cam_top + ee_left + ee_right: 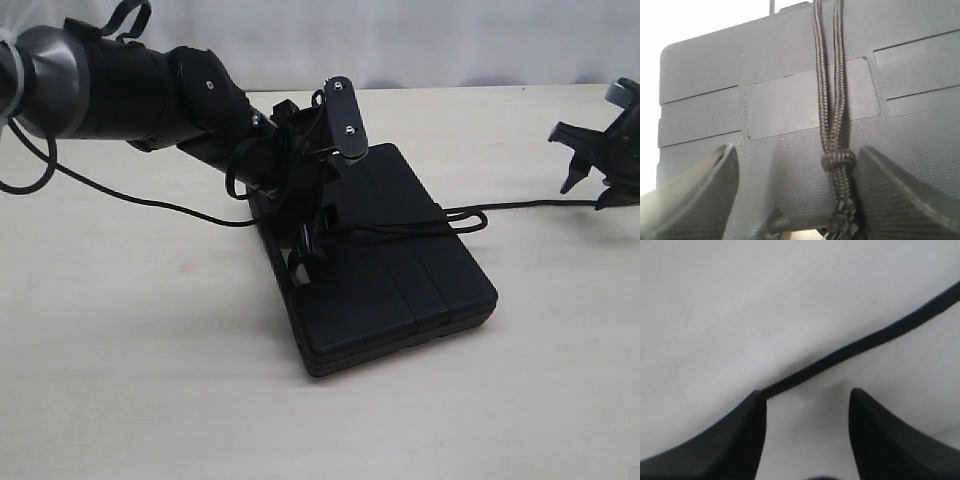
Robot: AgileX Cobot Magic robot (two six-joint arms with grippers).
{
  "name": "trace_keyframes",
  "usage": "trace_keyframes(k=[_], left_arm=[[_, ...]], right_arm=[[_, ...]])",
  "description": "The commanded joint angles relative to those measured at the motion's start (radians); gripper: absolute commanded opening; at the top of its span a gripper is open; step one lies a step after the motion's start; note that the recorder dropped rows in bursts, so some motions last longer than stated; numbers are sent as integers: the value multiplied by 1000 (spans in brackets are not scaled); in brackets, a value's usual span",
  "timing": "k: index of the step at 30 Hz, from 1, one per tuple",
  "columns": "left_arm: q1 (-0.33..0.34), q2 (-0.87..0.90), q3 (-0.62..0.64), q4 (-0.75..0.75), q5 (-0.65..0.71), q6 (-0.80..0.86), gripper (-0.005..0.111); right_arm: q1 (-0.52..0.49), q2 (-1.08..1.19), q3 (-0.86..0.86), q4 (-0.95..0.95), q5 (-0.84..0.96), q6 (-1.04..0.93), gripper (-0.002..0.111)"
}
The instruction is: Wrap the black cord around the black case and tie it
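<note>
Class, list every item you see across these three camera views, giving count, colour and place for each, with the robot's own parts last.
black case: one, matte black, flat on the table, centre.
black cord: one, black braided, doubled across the case, knotted, trailing toward the right tool.
table: one, pale beige, under everything.
left tool: one, black, open, straddling the cord's knot.
right tool: one, black, open, above the table beside the cord.

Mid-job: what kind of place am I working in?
Probably a lab test bench: bare pale tabletop, plain white backdrop, and the black case with the black cord across it.
</note>
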Motion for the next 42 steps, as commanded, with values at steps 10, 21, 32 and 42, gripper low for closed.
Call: trace_keyframes(k=[10,21,32,42], left_arm=[[3,-11,2,-10,-8,2,63],[3,-11,2,-15,-6,2,63],[3,-11,2,-15,0,2,63],[3,-11,2,-15,8,-2,63]], right_arm=[[0,104,59,124,-165,-18,48],[48,270,-91,267,-22,-377,13],[200,320,-243,-31,71,-248,4],[182,191,-243,-15,91,-128,43]])
